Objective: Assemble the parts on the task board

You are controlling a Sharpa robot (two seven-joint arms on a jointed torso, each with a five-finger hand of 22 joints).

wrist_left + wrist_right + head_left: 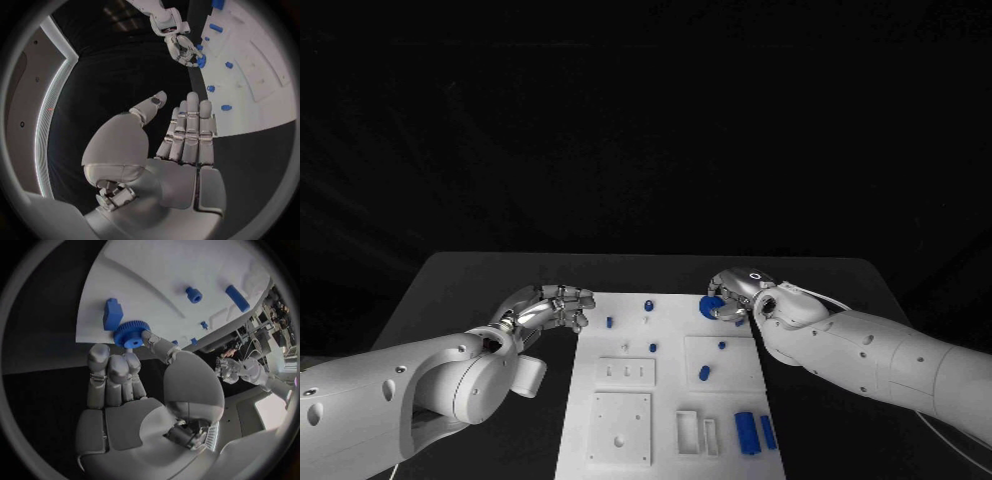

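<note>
Right hand (134,390): pinches blue gear (131,334) over far right corner of task board (661,400) | teeth legible in right wrist view | Left hand (181,145): fingers extended, empty, beside board's left edge.

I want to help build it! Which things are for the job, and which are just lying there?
For the job:
- task board
- blue gear, held by the right hand
- other blue parts on the board, like the two blue bars

Just there:
- black table
- left hand, holding nothing
</note>
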